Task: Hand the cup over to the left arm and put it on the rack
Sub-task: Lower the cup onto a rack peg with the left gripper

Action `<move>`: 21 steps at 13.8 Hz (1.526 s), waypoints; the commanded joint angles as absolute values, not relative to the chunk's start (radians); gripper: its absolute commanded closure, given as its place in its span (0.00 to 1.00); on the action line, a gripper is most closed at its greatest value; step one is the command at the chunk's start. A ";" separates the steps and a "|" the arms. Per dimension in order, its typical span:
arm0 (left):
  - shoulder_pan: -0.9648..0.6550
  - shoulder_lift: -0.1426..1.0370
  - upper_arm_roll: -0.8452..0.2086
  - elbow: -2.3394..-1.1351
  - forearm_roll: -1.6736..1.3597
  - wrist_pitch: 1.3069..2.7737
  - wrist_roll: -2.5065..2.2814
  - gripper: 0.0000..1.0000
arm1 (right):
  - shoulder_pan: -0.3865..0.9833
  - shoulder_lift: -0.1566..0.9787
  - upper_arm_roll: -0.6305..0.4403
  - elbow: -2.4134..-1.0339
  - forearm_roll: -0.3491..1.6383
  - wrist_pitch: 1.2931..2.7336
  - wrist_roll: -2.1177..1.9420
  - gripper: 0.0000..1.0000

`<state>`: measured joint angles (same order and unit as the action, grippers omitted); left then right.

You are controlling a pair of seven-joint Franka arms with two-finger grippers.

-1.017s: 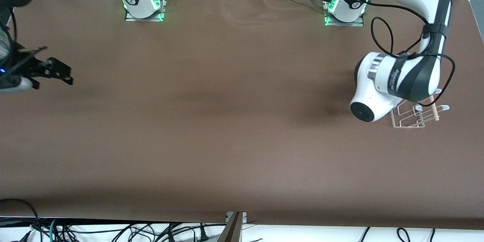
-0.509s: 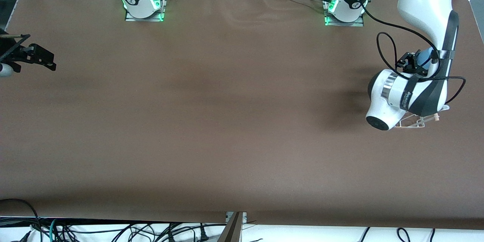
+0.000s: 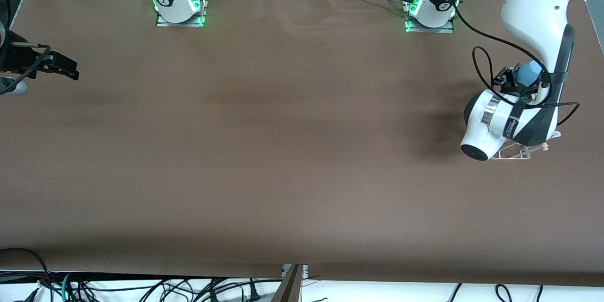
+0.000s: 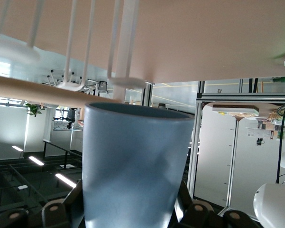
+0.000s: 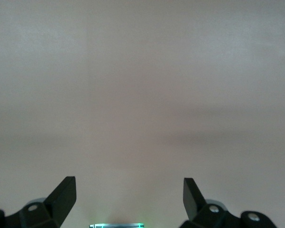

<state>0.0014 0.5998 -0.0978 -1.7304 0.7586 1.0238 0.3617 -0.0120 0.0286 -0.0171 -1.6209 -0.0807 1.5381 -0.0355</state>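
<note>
At the left arm's end of the desk, around three o'clock in the front view, the left gripper (image 3: 519,81) hangs above the white wire rack (image 3: 519,151), its fingers (image 4: 61,209) clamped on the sides of the light blue cup (image 3: 528,73). The cup is held in the air, its mouth pointing toward the rack's prongs and wooden rod (image 4: 38,92), which sit just off the rim in the left wrist view (image 4: 133,171). A second ago the cup already showed beside the arm's bulky wrist; since then the gripper has come lower. What remains, by my reading, is lowering the cup onto a prong and letting go. A prong catching the rim could tip the light rack. At nine o'clock, by the desk's edge, the right gripper (image 3: 61,67) waits, fingers (image 5: 61,194) spread wide and empty, over bare brown desk (image 3: 283,151).
</note>
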 commanded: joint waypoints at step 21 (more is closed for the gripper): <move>0.008 0.594 -0.117 -1.784 0.752 1.103 0.199 0.96 | -0.025 0.063 -0.006 -1.549 -0.061 1.548 -0.002 0.00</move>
